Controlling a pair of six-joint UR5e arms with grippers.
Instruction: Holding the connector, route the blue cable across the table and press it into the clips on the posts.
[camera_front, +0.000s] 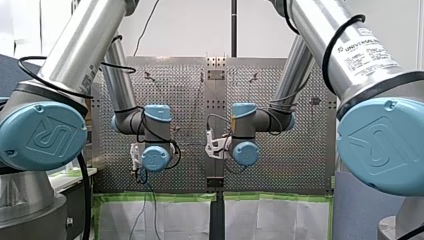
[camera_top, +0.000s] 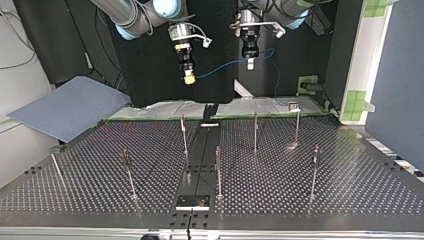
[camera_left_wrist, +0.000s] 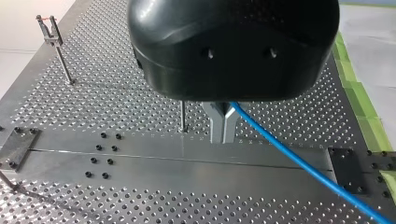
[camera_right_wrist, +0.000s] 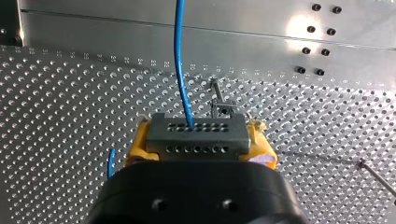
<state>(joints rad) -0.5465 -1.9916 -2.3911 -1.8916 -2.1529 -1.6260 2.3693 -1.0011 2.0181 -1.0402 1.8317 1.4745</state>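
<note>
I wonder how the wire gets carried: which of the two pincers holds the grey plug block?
My right pincer, the one with yellow pads: the grey connector sits clamped between them. My left pincer's metal fingers pinch only the blue cable.

Blue cable (camera_right_wrist: 180, 60); grey connector (camera_right_wrist: 196, 133); yellow pads (camera_right_wrist: 136, 148).

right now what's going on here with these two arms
The right hand grips the connector, and the cable runs from it to the left hand, which pinches it further along. Both hands hang above the table. None of the posts holds the cable yet, so routing has not begun.
</note>
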